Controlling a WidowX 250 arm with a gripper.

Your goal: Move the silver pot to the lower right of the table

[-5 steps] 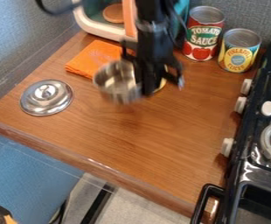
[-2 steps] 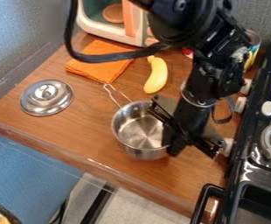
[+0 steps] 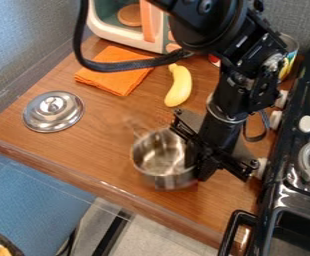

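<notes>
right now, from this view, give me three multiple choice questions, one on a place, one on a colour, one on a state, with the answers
1. How is the pot?
a) covered by its lid
b) upside down
c) open at the top

2. What colour is the cloth?
a) orange
b) green
c) white

3. Where is the banana?
a) on the stove
b) on the table
c) inside the pot

Answers:
1 c: its inside shows, and the lid lies apart from it.
2 a: the folded cloth is plainly orange.
3 b: it lies on the bare wood of the table, beyond the pot.
</notes>
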